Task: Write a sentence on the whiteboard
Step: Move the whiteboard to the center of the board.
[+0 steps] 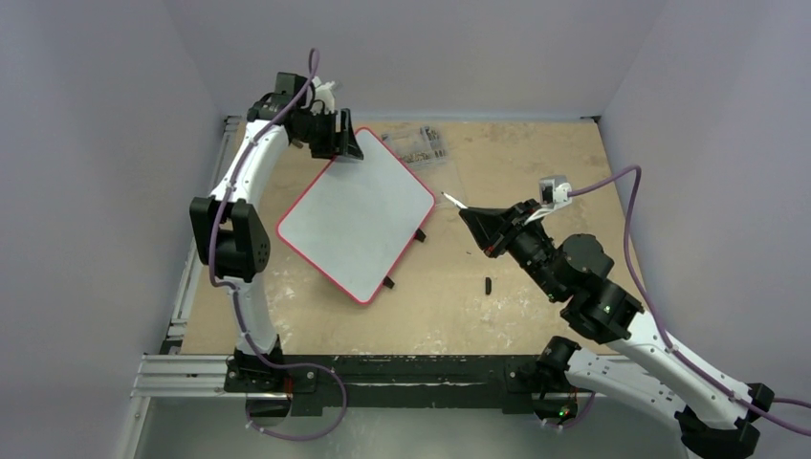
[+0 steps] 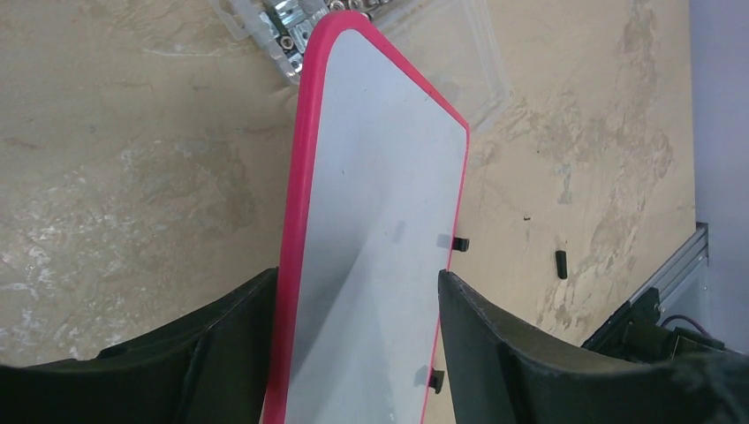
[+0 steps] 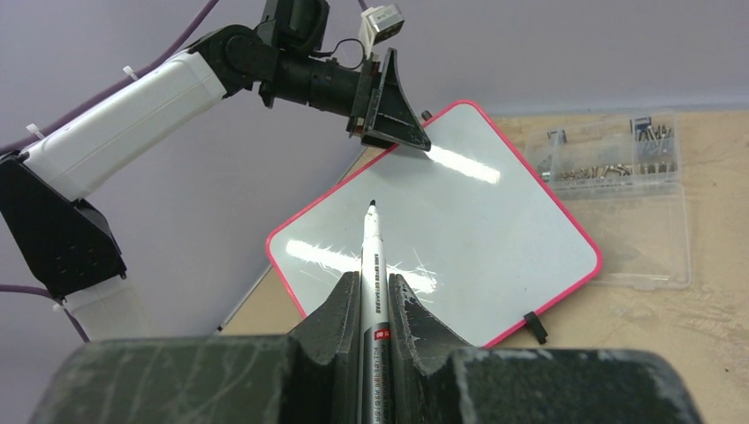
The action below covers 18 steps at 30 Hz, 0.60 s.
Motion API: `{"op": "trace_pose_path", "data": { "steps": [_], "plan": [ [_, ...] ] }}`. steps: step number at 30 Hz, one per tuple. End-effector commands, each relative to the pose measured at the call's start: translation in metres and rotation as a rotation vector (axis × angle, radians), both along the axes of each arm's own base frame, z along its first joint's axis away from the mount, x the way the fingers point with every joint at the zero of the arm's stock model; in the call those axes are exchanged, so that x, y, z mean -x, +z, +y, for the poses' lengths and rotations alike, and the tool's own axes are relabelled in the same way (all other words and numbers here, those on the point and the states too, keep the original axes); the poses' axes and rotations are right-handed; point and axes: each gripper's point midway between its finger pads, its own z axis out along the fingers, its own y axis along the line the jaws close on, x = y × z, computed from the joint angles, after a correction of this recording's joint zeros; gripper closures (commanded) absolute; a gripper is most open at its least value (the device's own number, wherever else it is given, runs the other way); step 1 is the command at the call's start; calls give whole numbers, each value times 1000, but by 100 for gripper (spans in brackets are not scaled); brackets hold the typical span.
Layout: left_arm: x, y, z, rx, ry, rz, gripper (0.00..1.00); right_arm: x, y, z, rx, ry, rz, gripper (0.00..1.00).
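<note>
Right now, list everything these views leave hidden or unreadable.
- Left wrist view: whether the left claw grips the whiteboard or merely straddles it; contact too close to tell.
- Top view: small black piece, too small to identify.
- Right wrist view: marker print too small; clear box contents blurred.

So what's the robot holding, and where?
The right fingers pinch a marker by its barrel; left fingers straddle the whiteboard's edge, grip unclear.
</note>
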Motion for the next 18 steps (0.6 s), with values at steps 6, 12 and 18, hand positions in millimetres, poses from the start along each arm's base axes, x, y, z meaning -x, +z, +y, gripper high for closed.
{"op": "trace_pose_path", "data": {
  "steps": [6,12,18],
  "plan": [
    [23,-4,-46,-1,-182,22,37,6,14,-5,-45,6,-24,100],
    [45,-7,-82,-18,-306,23,36,8,14,-7,-47,8,-24,100],
    [67,-7,-115,-30,-417,15,34,9,14,-7,-49,8,-21,100]
  ]
}}
